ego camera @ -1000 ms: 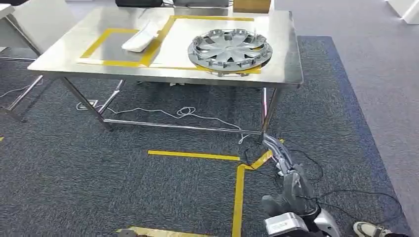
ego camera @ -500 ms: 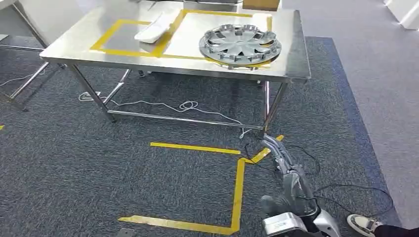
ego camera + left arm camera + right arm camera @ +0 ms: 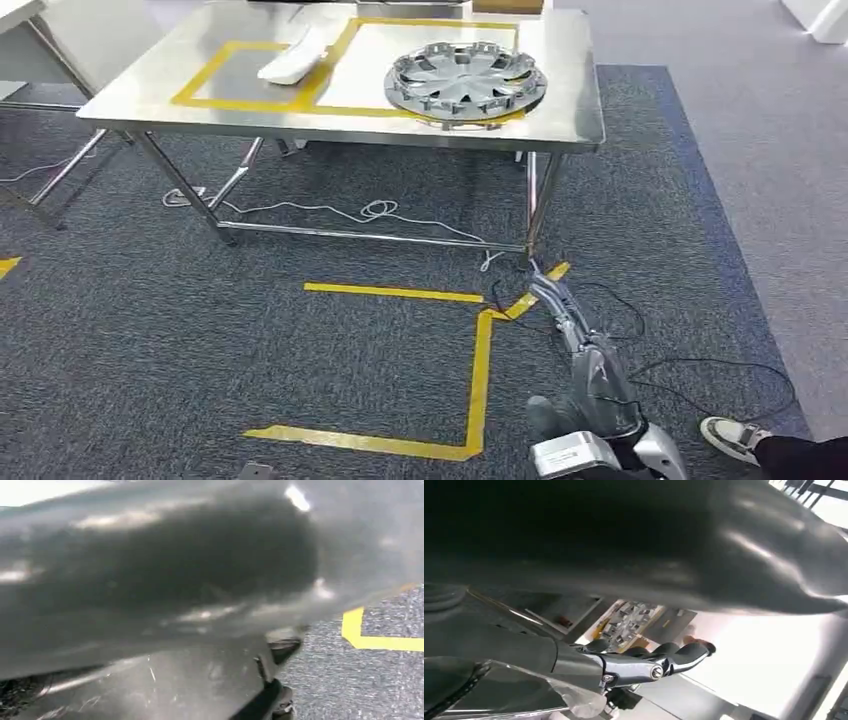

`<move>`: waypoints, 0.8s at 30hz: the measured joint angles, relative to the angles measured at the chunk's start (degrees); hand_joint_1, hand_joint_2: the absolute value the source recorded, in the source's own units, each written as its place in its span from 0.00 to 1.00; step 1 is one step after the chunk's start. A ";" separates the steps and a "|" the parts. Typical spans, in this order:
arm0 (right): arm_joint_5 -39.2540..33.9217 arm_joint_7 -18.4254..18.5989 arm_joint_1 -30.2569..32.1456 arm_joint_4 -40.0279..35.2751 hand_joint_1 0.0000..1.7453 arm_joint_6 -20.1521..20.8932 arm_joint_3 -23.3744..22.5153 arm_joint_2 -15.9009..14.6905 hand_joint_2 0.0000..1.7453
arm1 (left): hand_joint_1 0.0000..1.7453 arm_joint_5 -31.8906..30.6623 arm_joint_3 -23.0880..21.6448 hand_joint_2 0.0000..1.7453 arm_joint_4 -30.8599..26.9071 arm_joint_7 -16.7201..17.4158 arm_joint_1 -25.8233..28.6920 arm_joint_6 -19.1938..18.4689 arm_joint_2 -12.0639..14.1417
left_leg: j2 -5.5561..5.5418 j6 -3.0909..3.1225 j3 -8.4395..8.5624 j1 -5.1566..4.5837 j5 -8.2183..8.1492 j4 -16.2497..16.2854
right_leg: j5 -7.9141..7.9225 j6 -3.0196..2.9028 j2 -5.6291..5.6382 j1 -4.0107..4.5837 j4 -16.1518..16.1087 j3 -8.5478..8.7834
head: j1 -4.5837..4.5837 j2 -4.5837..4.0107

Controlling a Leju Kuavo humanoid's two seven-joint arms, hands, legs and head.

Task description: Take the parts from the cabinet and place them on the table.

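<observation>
While the right robot hand [image 3: 590, 385] hangs, grip unclear, a silver spoked hubcap [image 3: 466, 82] lies flat on the table [image 3: 560, 125].

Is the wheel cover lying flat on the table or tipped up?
Flat. In the head view the wheel cover lies face up on the steel table, its whole rim down across the yellow tape outline.

Silver hubcap [image 3: 466, 82], white part [image 3: 292, 57], yellow tape [image 3: 478, 385], speckled blue-grey carpet [image 3: 150, 330], steel table [image 3: 575, 105].
</observation>
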 joint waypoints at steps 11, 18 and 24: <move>-0.13 0.22 -0.19 0.00 0.00 0.06 0.46 0.00 0.00 | 0.00 0.15 0.02 0.00 0.00 0.00 0.06 0.04 0.00 | 0.03 2.65 8.01 0.29 8.10 -16.83 | -0.34 2.05 0.13 0.31 1.48 -2.25 | 0.11 0.00; 0.00 0.46 -0.37 0.66 0.00 0.48 0.81 0.00 0.00 | 0.00 0.24 0.09 0.00 0.00 1.38 0.17 -1.16 0.33 | 0.09 3.14 7.20 0.12 8.59 -16.56 | -5.18 2.92 0.24 0.07 16.60 -9.23 | 0.61 0.00; 0.13 0.59 -1.30 2.14 0.00 0.19 1.53 0.00 0.00 | 0.00 0.59 0.46 0.00 0.00 2.49 0.23 -1.33 0.87 | -0.10 2.94 6.16 -0.51 8.80 -15.61 | 0.49 2.20 0.48 0.00 1.43 -2.40 | 0.48 0.00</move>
